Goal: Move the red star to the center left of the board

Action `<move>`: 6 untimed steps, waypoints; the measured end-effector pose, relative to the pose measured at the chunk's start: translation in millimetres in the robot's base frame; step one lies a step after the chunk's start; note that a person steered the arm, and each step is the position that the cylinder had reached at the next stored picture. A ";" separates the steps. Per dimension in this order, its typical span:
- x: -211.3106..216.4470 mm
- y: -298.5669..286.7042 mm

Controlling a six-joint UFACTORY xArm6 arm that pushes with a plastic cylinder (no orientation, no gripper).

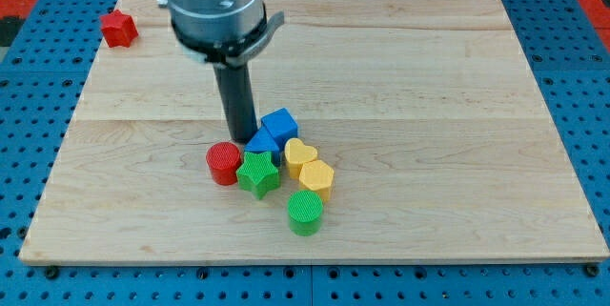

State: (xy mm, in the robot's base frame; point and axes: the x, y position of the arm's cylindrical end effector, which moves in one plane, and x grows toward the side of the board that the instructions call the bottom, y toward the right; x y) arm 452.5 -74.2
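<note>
The red star (pixel 119 29) sits at the view's upper left, at the board's top left corner, partly off the wooden board (pixel 429 77). My tip (pixel 241 140) stands near the board's middle, far to the lower right of the star. The tip is just above a cluster of blocks, beside the red cylinder (pixel 224 163) and touching or nearly touching a blue block (pixel 261 144).
The cluster holds a blue cube (pixel 280 125), a green star (pixel 258 173), a yellow heart (pixel 299 154), a yellow block (pixel 316 178) and a green cylinder (pixel 306 213). A blue pegboard (pixel 29 106) surrounds the board.
</note>
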 end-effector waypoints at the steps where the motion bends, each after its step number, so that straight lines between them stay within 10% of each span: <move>1: -85.6 -23.4; 4: -261.0 -174.7; 6: -166.3 -171.3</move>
